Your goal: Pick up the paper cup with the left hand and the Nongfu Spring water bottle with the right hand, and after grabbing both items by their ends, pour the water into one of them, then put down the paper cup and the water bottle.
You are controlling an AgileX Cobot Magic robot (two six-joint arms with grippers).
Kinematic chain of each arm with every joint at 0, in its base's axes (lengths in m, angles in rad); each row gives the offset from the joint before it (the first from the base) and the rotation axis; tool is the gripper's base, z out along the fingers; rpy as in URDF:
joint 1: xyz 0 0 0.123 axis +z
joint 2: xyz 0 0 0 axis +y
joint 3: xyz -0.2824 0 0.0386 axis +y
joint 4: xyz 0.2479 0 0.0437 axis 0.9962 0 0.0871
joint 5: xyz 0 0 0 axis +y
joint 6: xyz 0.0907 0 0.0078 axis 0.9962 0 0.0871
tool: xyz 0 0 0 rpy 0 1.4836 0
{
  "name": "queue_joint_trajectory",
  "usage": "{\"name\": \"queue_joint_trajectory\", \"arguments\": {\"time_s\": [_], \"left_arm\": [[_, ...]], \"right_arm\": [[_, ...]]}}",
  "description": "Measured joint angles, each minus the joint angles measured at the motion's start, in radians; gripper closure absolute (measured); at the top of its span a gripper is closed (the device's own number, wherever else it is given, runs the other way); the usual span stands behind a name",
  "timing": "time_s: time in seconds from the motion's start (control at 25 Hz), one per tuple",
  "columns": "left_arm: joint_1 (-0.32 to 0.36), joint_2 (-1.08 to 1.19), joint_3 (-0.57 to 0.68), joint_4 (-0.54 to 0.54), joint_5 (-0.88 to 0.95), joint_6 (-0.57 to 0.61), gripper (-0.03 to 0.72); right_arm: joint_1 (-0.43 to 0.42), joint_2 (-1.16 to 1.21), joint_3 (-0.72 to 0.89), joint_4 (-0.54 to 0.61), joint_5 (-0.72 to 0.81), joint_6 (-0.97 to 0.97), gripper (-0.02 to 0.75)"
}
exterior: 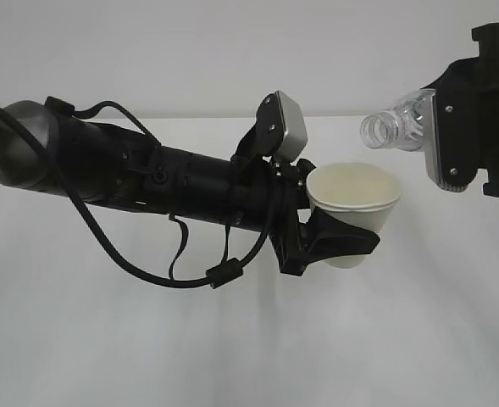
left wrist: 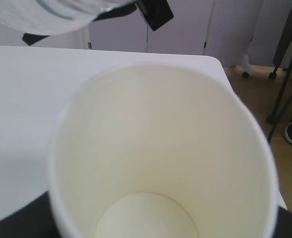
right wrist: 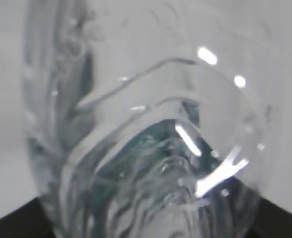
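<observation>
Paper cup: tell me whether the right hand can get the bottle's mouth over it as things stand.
Probably yes. The right hand holds the water bottle tipped, mouth toward the paper cup, which the left hand holds lower and to the side. Only open air lies between them; the mouth seems not yet over the rim.

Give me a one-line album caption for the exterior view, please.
Left hand holds a tilted paper cup in mid-air while the right hand tips an uncapped water bottle toward it.

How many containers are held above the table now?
2: the paper cup in the left hand, tilted; the Nongfu Spring water bottle in the right hand, lying almost level, mouth towards the cup.
</observation>
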Motion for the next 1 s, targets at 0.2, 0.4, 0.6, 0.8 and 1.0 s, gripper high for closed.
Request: {"name": "queue_joint_trajectory", "arguments": {"time_s": [0.2,0.4,0.6,0.8,1.0], "left_arm": [[0.000,0.000,0.000,-0.001,0.000,0.000,0.229],[0.000,0.000,0.000,-0.004,0.002,0.000,0.229],[0.000,0.000,0.000,-0.004,0.002,0.000,0.229],[0.000,0.000,0.000,-0.004,0.002,0.000,0.229],[0.000,0.000,0.000,-0.004,0.002,0.000,0.230]], "right_arm": [[0.000,0.000,0.000,0.000,0.000,0.000,0.290],[0.000,0.000,0.000,0.000,0.000,0.000,0.290],[0.000,0.000,0.000,0.000,0.000,0.000,0.290],[0.000,0.000,0.000,0.000,0.000,-0.005,0.290],[0.000,0.000,0.000,0.000,0.000,-0.022,0.291]]}}
